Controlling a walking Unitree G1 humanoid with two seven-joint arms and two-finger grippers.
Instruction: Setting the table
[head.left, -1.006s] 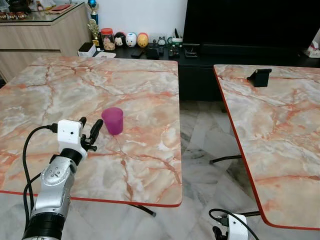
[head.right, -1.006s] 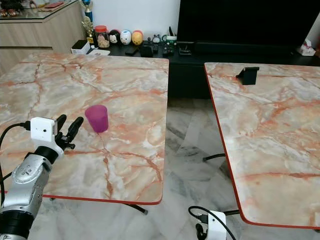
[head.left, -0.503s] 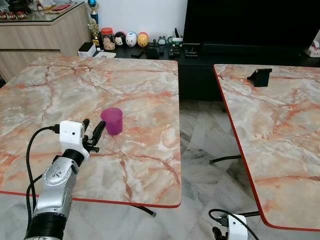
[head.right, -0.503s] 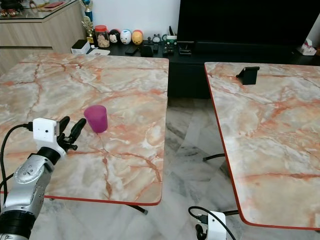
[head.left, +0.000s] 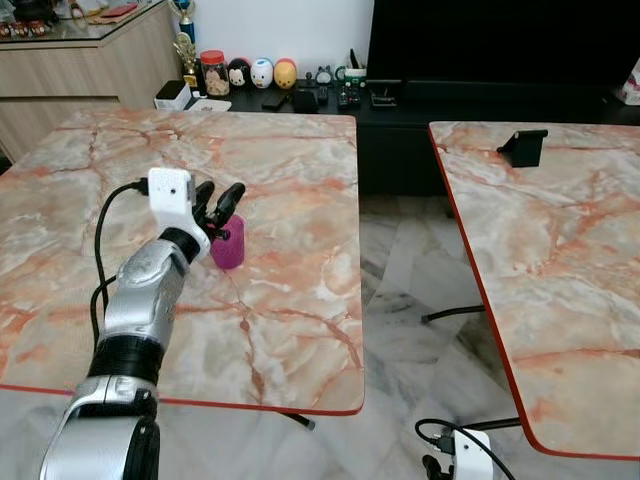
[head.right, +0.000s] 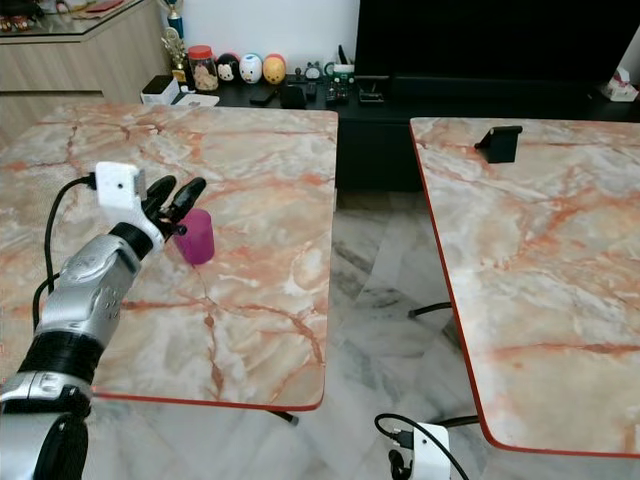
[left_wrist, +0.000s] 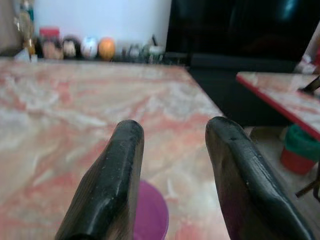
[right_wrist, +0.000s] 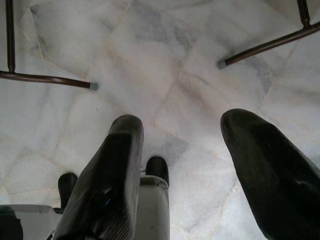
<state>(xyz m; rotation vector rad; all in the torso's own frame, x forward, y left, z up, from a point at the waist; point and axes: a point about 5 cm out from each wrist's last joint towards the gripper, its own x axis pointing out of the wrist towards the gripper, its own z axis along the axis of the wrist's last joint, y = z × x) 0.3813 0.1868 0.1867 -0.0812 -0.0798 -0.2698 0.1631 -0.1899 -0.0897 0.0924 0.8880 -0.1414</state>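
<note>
A purple cup (head.left: 229, 248) stands upright on the left marble table (head.left: 290, 310), a little right of its middle. My left gripper (head.left: 222, 196) is held out over the table, open, its fingertips just above and behind the cup's rim. In the left wrist view the cup (left_wrist: 150, 216) shows low between the two black fingers (left_wrist: 110, 185), with nothing held. My right gripper (right_wrist: 182, 120) hangs open over the floor, and its white wrist housing (head.left: 468, 456) sits low between the two tables.
A second marble table (head.left: 560, 260) stands to the right across a floor gap, with a black stand (head.left: 522, 147) near its far edge. Behind are a dark console with figurines (head.left: 262, 74) and a TV (head.left: 500, 40). Table legs (right_wrist: 45, 78) cross the floor.
My left arm has risen and reached forward, from the cup's near left side to just over it. The cup has stayed put. The right arm has not moved.
</note>
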